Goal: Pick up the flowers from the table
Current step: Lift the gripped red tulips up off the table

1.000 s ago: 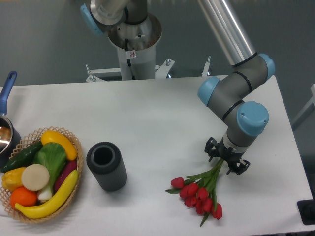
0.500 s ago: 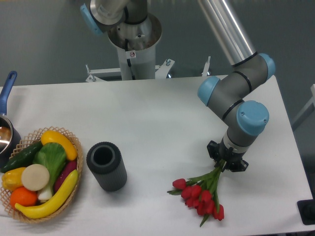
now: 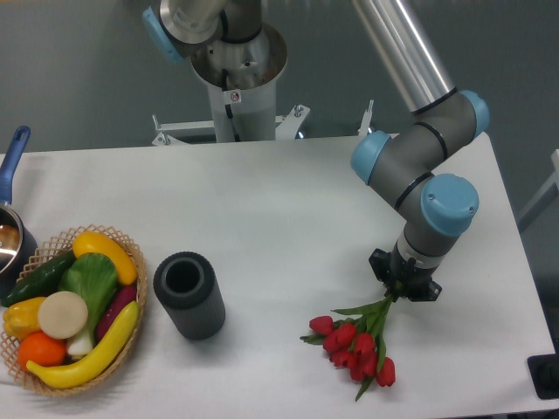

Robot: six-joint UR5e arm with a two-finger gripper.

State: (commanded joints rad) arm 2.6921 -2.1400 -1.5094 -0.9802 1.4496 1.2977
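Note:
The flowers (image 3: 354,340), a bunch of red tulips with green stems, hang down toward the front right of the white table (image 3: 279,218). My gripper (image 3: 403,286) is shut on the stem ends at the bunch's upper right. The red heads point down and left, close to the tabletop; I cannot tell whether they still touch it. The fingertips are mostly hidden under the wrist.
A dark grey cylinder (image 3: 189,295) lies left of the flowers. A wicker basket of fruit and vegetables (image 3: 70,305) sits at the front left. A pot with a blue handle (image 3: 10,218) is at the left edge. The arm's base (image 3: 236,78) stands behind the table.
The gripper's fingers closed on the stems. The bunch is still in about the same place.

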